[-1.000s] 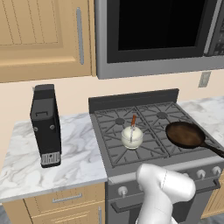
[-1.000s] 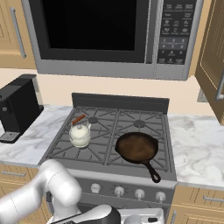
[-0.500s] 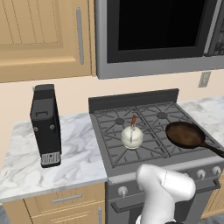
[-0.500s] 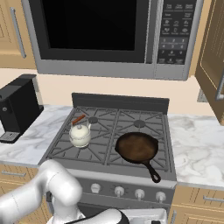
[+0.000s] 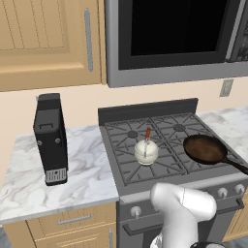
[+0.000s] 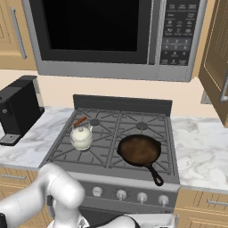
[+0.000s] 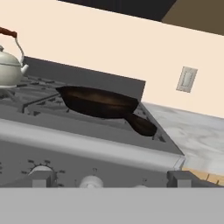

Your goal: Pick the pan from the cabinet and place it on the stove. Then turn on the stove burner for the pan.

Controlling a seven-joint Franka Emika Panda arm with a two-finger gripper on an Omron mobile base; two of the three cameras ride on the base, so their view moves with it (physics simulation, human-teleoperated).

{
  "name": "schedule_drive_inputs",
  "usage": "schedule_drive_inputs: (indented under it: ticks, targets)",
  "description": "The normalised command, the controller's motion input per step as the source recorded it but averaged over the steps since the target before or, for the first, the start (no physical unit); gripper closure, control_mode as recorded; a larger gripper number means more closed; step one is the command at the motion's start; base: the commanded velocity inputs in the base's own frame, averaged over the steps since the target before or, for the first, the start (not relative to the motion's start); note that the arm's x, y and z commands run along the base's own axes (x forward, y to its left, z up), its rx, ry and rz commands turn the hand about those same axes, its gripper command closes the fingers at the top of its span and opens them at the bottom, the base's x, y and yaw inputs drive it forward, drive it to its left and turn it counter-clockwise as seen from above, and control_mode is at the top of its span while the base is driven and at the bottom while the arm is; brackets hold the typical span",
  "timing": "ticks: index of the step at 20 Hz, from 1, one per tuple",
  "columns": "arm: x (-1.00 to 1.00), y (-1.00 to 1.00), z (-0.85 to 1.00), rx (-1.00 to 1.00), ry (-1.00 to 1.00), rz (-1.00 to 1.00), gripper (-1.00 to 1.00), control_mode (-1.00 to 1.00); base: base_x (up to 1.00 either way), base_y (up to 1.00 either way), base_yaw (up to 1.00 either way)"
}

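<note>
My claw's jaw state I cannot tell, low before the knobs (image 7: pixel 92 181); the pan (image 6: pixel 139 149) sits on the stove (image 6: pixel 111 133), front right grate, judged heavy, rigid, best held by its handle (image 6: pixel 153 173).

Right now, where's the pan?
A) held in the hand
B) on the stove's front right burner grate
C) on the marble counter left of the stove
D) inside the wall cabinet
B: the pan sits flat on the front right grate of the stove, handle pointing toward the knobs, beside the white kettle on the left side.
</note>
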Motion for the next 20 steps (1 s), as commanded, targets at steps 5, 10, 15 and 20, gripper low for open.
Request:
schedule_drive_inputs:
  ticks: [5,10,15,20]
  targets:
    - [0.17,-0.12,-0.19,0.0,0.0,-0.01,-1.0,-1.0,0.0,0.0,0.0]
    - [0.22,-0.06,-0.19,0.0,0.0,0.0,-1.0,-1.0,0.0,0.0,0.0]
    - [0.13,-0.13,-0.25,0.0,0.0,0.0,-1.0,-1.0,0.0,0.0,0.0]
    - [0.08,-0.1,-0.2,0.0,-0.02,0.0,-1.0,-1.0,0.0,0.0,0.0]
